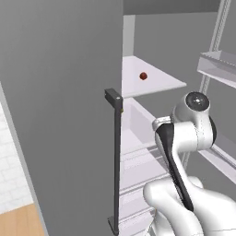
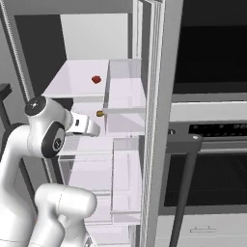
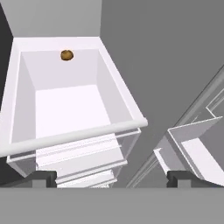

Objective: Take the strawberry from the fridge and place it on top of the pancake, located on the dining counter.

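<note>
White fridge [image 1: 69,115] shelves stand open; gripper [image 3: 111,179], spread empty over a bin, should rise toward the strawberry [image 1: 143,76].

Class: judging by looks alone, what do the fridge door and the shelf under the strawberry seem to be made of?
Fridge door: probably painted metal or plastic; flat, matte grey, no reflections. Shelf: likely plastic or frosted glass; smooth, thin, pale white, with the strawberry on it.

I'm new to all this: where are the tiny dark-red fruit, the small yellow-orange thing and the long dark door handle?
Tiny dark-red strawberry [image 1: 143,76], left base view: its middle.
Small yellow-orange item [image 3: 66,55], hand view: its middle.
Long dark vertical bar handle [image 1: 117,161], left base view: mid-bar.
</note>
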{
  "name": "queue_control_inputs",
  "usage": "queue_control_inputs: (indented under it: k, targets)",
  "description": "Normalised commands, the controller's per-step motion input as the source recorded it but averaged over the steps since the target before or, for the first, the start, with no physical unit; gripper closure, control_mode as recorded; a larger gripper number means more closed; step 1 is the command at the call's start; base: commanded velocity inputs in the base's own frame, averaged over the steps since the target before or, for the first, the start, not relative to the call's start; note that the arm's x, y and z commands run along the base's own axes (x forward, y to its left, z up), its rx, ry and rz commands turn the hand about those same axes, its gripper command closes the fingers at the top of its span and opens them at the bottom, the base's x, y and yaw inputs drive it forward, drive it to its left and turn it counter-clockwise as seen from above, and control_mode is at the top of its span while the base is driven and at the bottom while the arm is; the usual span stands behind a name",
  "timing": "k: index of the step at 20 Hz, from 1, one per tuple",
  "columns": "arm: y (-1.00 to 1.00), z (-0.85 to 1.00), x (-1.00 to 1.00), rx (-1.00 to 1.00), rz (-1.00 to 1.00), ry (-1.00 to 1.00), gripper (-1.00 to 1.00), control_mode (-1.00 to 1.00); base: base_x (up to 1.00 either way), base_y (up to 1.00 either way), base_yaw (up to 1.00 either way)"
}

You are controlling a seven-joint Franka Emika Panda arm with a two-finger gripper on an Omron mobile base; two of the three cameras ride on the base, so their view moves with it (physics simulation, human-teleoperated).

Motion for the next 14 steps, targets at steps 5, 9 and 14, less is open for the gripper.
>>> queue_control_inputs:
  k: [5, 9, 14]
  targets:
    - [0.02, 0.33, 0.02, 0.04, 0.01, -0.02, -1.0, -1.0, 0.14, 0.0, 0.0]
    - [0.15, 0.91, 0.07, 0.06, 0.02, -0.06, -1.0, -1.0, 0.0, 0.0, 0.0]
    - [0.53, 0.69, 0.43, 0.03, 0.0, 0.0, -1.0, -1.0, 0.0, 0.0, 0.0]
